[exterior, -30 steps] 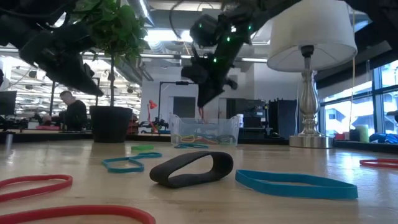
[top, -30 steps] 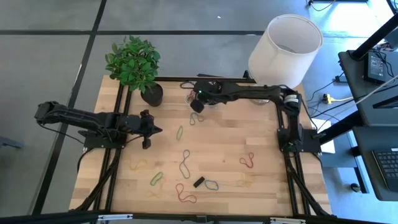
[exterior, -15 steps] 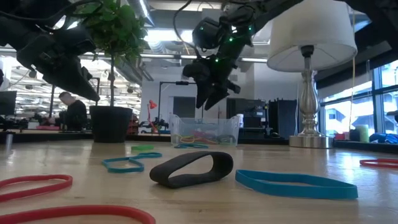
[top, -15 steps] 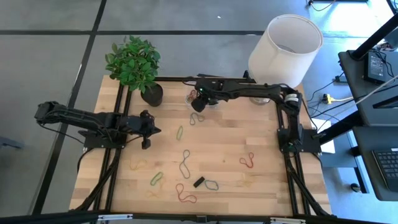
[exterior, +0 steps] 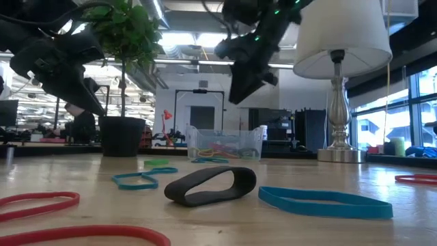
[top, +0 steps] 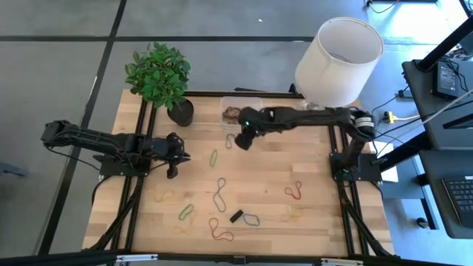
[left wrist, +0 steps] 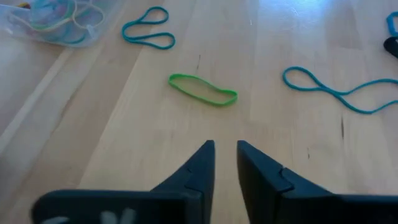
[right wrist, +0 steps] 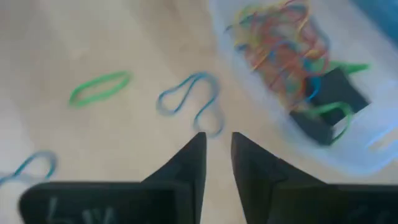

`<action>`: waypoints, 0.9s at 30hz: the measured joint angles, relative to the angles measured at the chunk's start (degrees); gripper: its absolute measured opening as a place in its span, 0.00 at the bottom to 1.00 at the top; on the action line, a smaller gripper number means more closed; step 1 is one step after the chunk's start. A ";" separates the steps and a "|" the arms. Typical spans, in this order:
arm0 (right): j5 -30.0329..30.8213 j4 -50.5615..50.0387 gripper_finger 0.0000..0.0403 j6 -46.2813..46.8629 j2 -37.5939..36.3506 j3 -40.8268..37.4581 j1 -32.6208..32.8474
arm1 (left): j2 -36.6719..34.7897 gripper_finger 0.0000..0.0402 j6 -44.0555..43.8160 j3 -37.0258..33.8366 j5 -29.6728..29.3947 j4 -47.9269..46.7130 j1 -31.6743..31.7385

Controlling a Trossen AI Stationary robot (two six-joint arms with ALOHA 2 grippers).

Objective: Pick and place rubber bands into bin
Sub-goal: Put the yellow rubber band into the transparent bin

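From above, the wooden tabletop [top: 310, 170] carries about ten loose rubber bands [top: 220, 193] scattered over its middle and near edge. One clear bin [top: 240, 111] sits at the far edge between a potted plant [top: 160, 74] and a white lamp [top: 338, 59]. The right hand [top: 242, 140] hovers just in front of the bin; the left hand [top: 176, 154] hangs near a green band [top: 214, 157].

At table height, one black band [exterior: 210, 186], two blue ones and red ones lie up front.

The left wrist camera shows its fingers [left wrist: 198, 168] slightly parted, holding nothing, before the green band.

The right wrist camera shows narrowly parted, empty fingers [right wrist: 186, 163] near a blue band [right wrist: 191, 102], the bin full of coloured bands.
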 joint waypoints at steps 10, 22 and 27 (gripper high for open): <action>0.02 2.51 0.11 12.64 -9.69 -17.40 9.51 | 3.00 0.27 3.95 6.22 -1.83 -6.17 -2.44; 4.37 11.02 0.10 28.52 -24.43 -37.95 18.90 | 26.64 0.27 -4.93 23.46 -3.80 -26.91 -16.22; 4.39 10.28 0.10 29.45 -28.21 -40.70 21.46 | 33.47 0.27 -28.69 26.98 0.76 -35.13 -19.94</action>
